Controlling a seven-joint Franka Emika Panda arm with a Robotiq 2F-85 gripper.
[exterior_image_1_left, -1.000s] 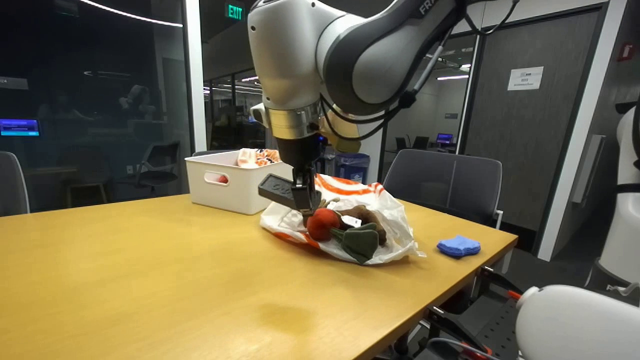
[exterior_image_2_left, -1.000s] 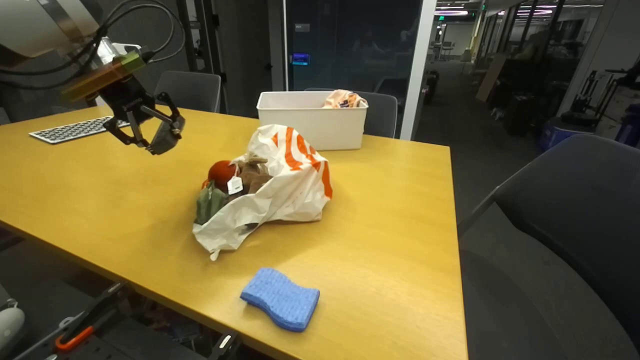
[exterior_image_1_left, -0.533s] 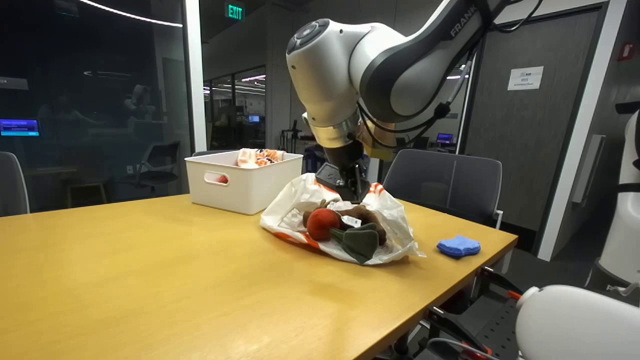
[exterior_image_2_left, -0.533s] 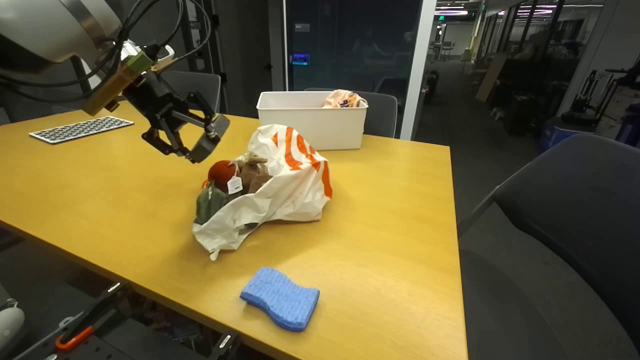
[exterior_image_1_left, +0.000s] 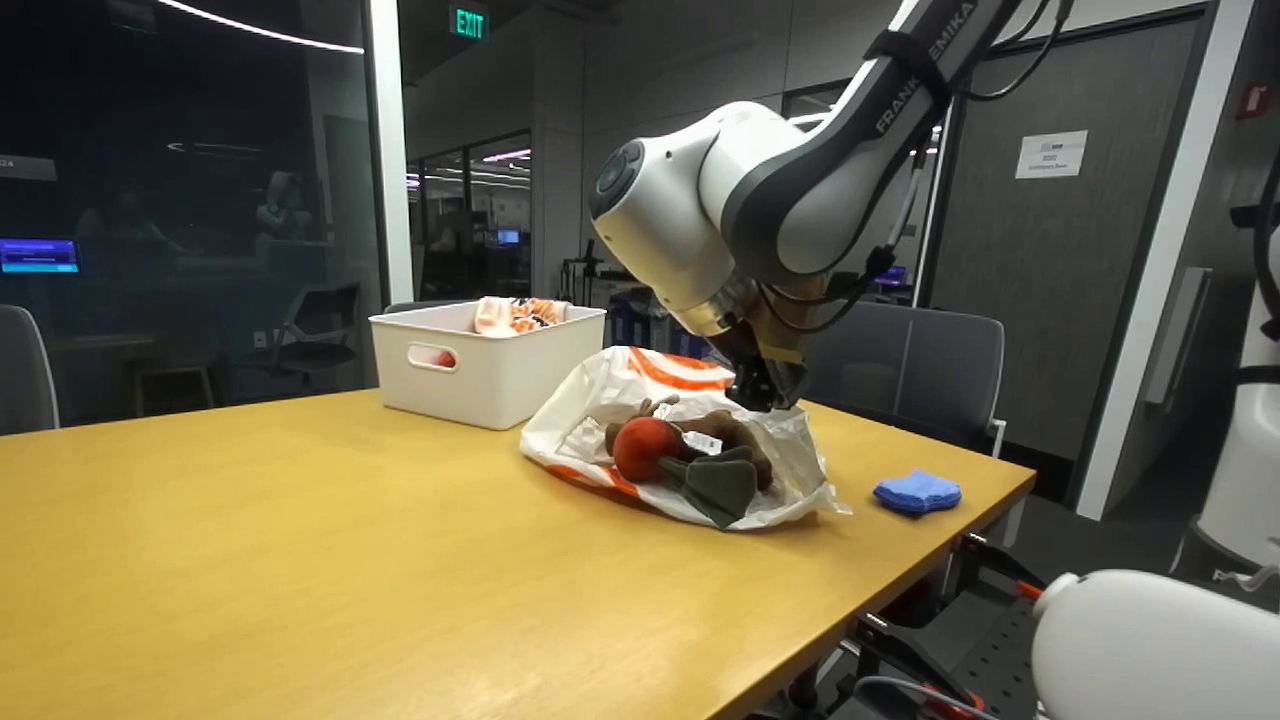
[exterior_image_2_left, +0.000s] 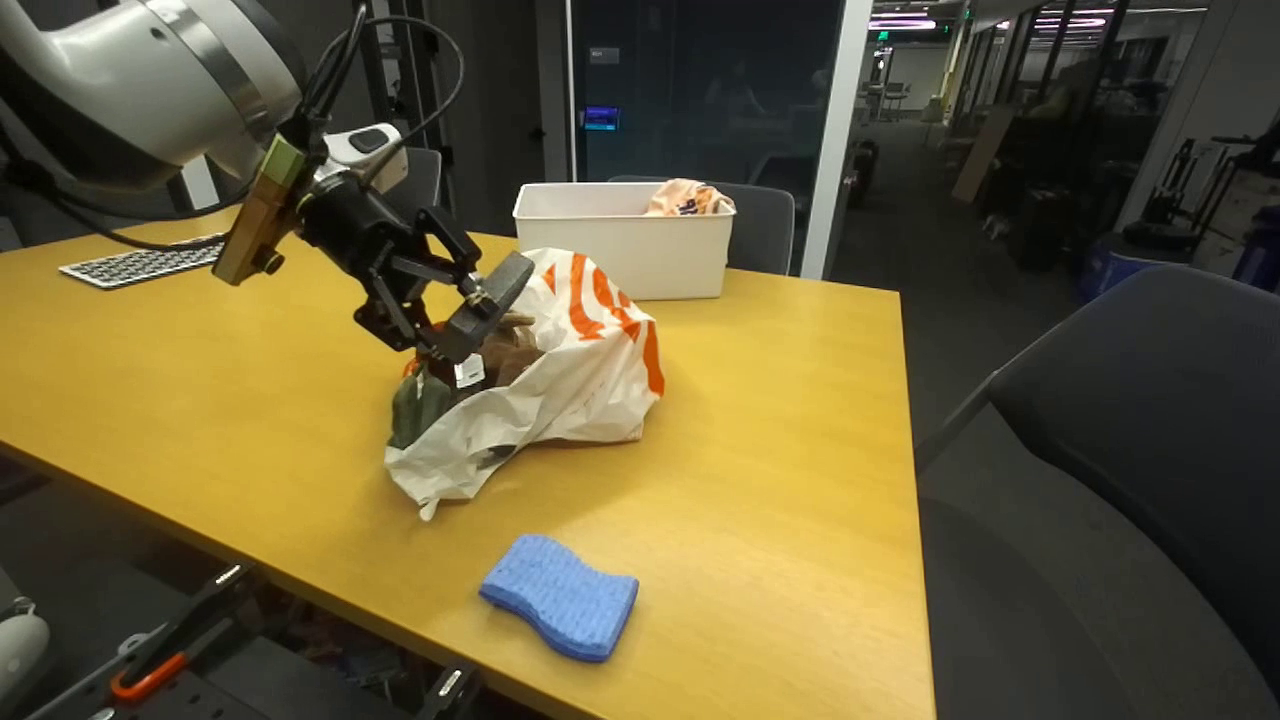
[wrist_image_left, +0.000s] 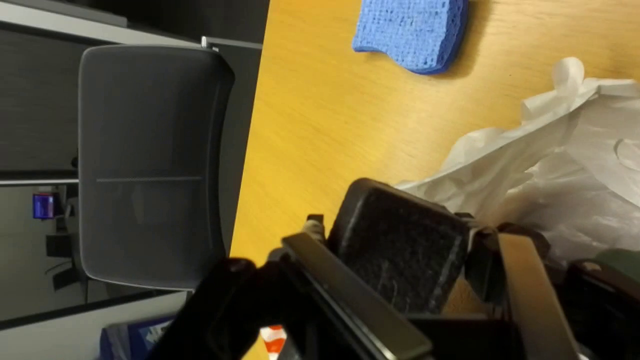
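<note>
Above the open side of a crumpled white bag (exterior_image_2_left: 600, 400) with orange markings, the gripper (exterior_image_2_left: 455, 315) slants down to the right in an exterior view, its jaws closed on a dark block (exterior_image_2_left: 490, 308) held at a tilt. In the wrist view the block sits between those jaws, one broad face toward the camera. Whether the block touches the bag or anything in it cannot be told from these angles.

At the bag's mouth, as an exterior view shows, lies a red ball (exterior_image_1_left: 645, 449). A dark green piece (exterior_image_1_left: 718, 487), soft in look, rests to its right and a little nearer, and a brown soft item (exterior_image_1_left: 742, 432) lies behind that, with a small white tag (exterior_image_1_left: 700, 442) among them.

On the far side of the bag, in an exterior view, stands a white bin (exterior_image_2_left: 620, 255), a patterned cloth (exterior_image_2_left: 690, 197) rising above its rim at the right end. A blue sponge (exterior_image_2_left: 562, 597) lies by the near edge of the table (exterior_image_2_left: 780, 500), apart from the bag. At the far left is a keyboard (exterior_image_2_left: 140, 265), and a dark chair (exterior_image_2_left: 1130, 400) stands at the right, beyond the table's edge.
</note>
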